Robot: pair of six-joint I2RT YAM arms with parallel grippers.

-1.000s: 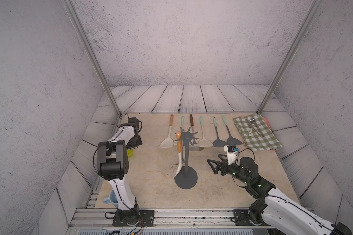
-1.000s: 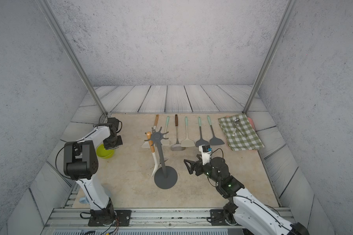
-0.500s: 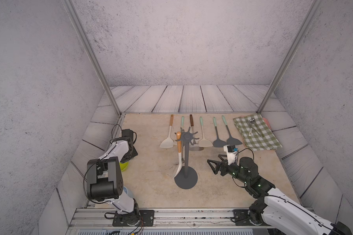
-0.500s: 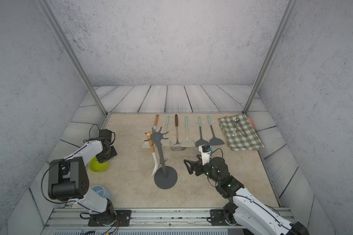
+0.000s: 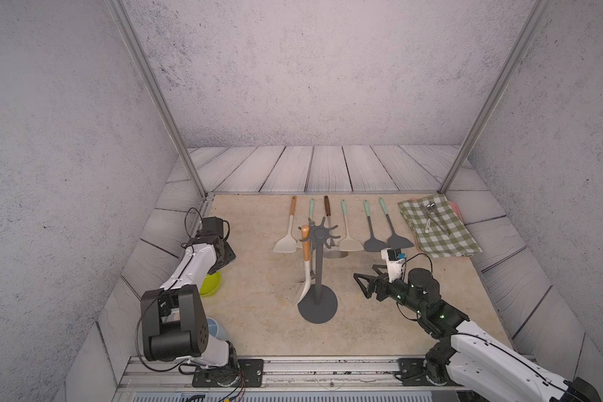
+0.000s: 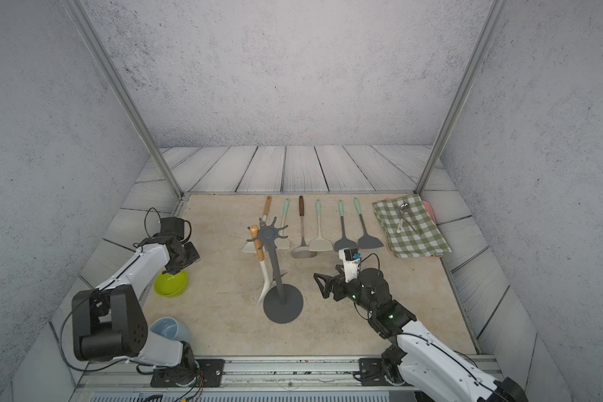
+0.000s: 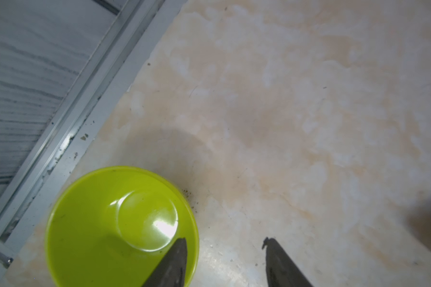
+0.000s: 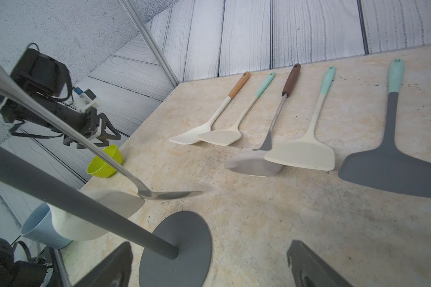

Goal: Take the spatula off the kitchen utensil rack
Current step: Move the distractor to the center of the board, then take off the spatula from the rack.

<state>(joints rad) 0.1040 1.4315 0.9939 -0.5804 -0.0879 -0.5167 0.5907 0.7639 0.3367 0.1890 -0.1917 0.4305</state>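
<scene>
- Kitchen utensil rack (image 5: 317, 278) standing upright mid-desk (image 5: 258, 313), round base sitting flat on surface.
- Cream spatula (image 5: 305, 268) with wooden handle hanging from prong on rack's left side, blade tip reaching down beside base.
- Metal spatula (image 8: 167, 195) also hanging from rack.
- Right end effector (image 5: 361, 285) hovering low near rack, on its right, not touching; fingers spread wide, gripping nothing.
- Left end effector (image 7: 224, 242) hanging over green bowl (image 7: 97, 223) rim at desk's left edge, well apart from rack; fingers parted, empty.
</scene>
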